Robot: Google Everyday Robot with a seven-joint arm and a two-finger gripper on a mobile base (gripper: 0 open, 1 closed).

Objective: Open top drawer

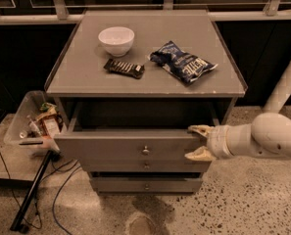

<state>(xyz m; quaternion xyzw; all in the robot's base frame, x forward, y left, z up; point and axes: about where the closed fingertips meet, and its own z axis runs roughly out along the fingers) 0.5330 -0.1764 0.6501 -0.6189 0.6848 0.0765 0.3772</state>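
Observation:
The top drawer (110,148) is a wide grey panel with a small round metal knob (145,151) at its centre. It stands pulled out from the grey cabinet (145,84), with a dark gap behind its front. My gripper (199,142) is at the right end of the drawer front, on a white arm coming in from the right. Its tan fingers (200,129) are spread apart, one at the panel's top edge and one (198,154) at its lower edge. The inside of the drawer is in shadow.
On the cabinet top are a white bowl (116,39), a dark snack bar (124,68) and a blue chip bag (182,61). Two slimmer drawers (146,166) sit below. A plastic bin of items (35,124), a black pole (32,190) and cables are at the left.

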